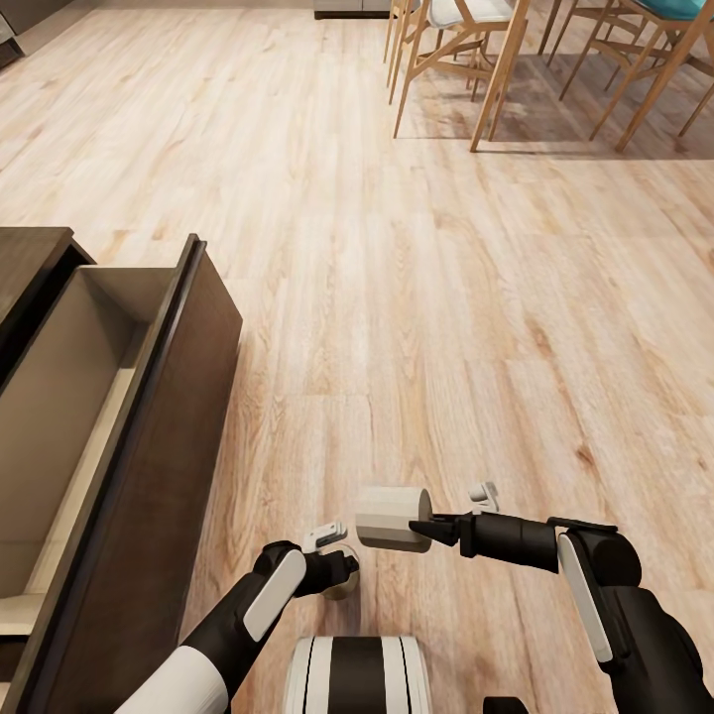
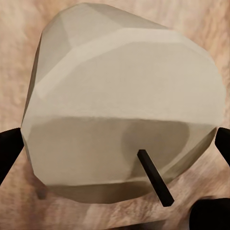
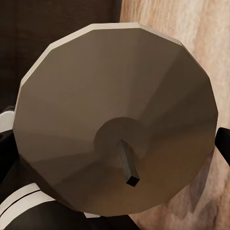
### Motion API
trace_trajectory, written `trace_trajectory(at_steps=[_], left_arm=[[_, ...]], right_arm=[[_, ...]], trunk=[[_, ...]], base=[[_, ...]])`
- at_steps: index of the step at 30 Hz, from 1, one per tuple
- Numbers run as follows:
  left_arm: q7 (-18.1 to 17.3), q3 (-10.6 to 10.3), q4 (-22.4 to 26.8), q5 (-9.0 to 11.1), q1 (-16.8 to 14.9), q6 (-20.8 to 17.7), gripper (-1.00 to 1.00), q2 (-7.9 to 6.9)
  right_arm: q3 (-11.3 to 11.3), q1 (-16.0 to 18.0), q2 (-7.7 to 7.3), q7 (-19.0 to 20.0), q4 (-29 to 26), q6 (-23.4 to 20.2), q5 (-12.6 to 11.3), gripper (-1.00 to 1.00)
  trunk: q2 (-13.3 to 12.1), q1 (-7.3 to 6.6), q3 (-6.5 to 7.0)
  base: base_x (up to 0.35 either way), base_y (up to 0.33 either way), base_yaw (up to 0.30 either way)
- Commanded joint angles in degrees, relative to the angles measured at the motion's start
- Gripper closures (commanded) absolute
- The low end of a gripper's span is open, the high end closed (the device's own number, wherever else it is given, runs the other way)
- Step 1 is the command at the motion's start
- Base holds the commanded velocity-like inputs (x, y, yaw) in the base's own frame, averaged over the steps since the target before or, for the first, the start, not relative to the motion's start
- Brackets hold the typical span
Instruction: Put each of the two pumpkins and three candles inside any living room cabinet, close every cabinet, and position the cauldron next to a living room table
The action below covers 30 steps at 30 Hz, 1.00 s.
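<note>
The right gripper (image 1: 428, 527) pinches a candle (image 1: 390, 517) in its jaws, its long axis lying across the view, pointing toward nine o'clock. The left gripper (image 1: 342, 573) pinches a second candle (image 2: 124, 105). The cabinet's open drawer (image 1: 69, 397) lies at nine o'clock, nearer the left arm.

- Open drawer (image 1: 59, 416) of the cabinet (image 1: 149, 476) at left, beside bare floor (image 1: 416, 297).
- Chairs (image 1: 476, 50) far ahead, right.
- Candle (image 1: 392, 518) between both arms — near the base.
</note>
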<state>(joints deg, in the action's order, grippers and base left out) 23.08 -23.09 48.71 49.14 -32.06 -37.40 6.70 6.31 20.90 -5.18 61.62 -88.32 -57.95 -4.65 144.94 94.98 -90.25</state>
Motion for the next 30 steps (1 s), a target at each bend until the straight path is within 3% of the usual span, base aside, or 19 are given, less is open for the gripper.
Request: trace_trajectory(at_steps=[1,2,26,30], left_arm=[[0.6,-0.1,0.1,0.6,0.0,0.0,-1.0,-0.02],[0.6,-0.1,0.1,0.6,0.0,0.0,1.0,-0.02],[0.2,-0.2,0.1,0.6,0.0,0.0,1.0,-0.02],[0.2,-0.2,0.1,0.6,0.0,0.0,1.0,-0.02]], right_arm=[[0.0,0.0,-0.01,-0.1,0.0,-0.5,-0.4,1.0],[0.0,0.0,-0.01,-0.1,0.0,-0.5,-0.4,1.0],[0.0,0.0,-0.01,-0.1,0.0,-0.6,-0.3,1.0],[0.0,0.0,-0.01,-0.1,0.0,-0.6,-0.4,1.0]], trunk=[[0.0,-0.01,-0.03],[0.0,-0.01,-0.03],[0.0,-0.01,-0.03],[0.0,-0.11,0.85]], base=[[0.0,0.0,0.0],[0.0,0.0,0.0],[0.0,0.0,0.0],[0.0,0.0,0.0]])
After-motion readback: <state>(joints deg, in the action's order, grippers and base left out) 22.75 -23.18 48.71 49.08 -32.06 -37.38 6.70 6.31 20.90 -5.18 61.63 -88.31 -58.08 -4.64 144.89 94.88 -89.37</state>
